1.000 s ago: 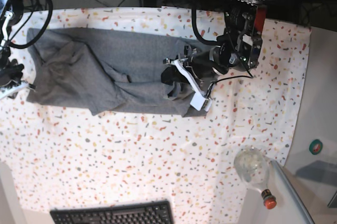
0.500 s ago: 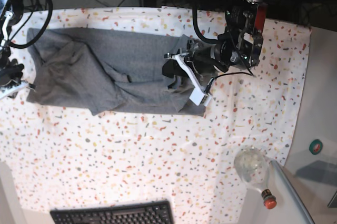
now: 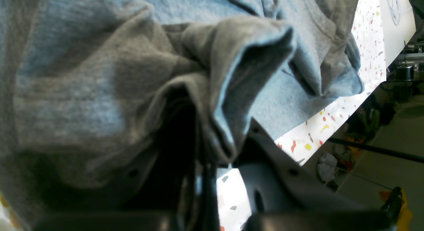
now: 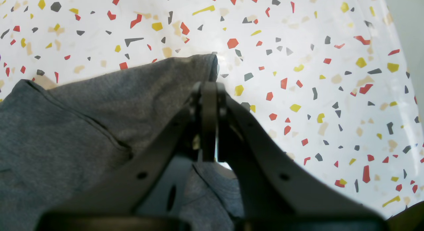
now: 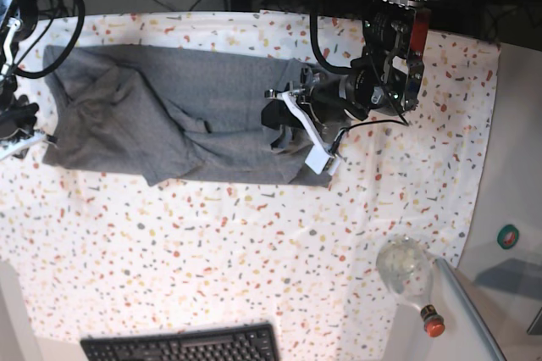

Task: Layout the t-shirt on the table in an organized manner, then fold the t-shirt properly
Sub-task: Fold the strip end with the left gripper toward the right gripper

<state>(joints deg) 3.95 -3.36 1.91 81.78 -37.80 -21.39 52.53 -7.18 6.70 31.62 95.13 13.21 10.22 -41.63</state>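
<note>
Your left gripper [image 5: 292, 124] is clamped on a bunched fold of the t-shirt [image 5: 169, 124]; the left wrist view shows grey fabric [image 3: 185, 91] gathered and pinched where the two dark fingers meet, with the cloth ballooning above them. Your right gripper [image 4: 208, 91] has its jaws pressed together on nothing, over a hem corner of the t-shirt [image 4: 99, 101] at the garment's opposite end, the corner lying flat on the speckled table [image 4: 298, 58]. Only the left arm holds the garment; the t-shirt is not yet laid out, since it lies as a crumpled band across the far half of the table [image 5: 254, 251], with overlapping folds near its middle and toward the right gripper's end. The left arm reaches in from the table's far edge, its wrist turned so the fingers slant down toward the cloth surface. The right arm sits at the t-shirt's other end, mostly outside the base view, fingers angled down toward the table. Well away from the t-shirt, a keyboard [image 5: 182, 346] lies at the near edge.
</note>
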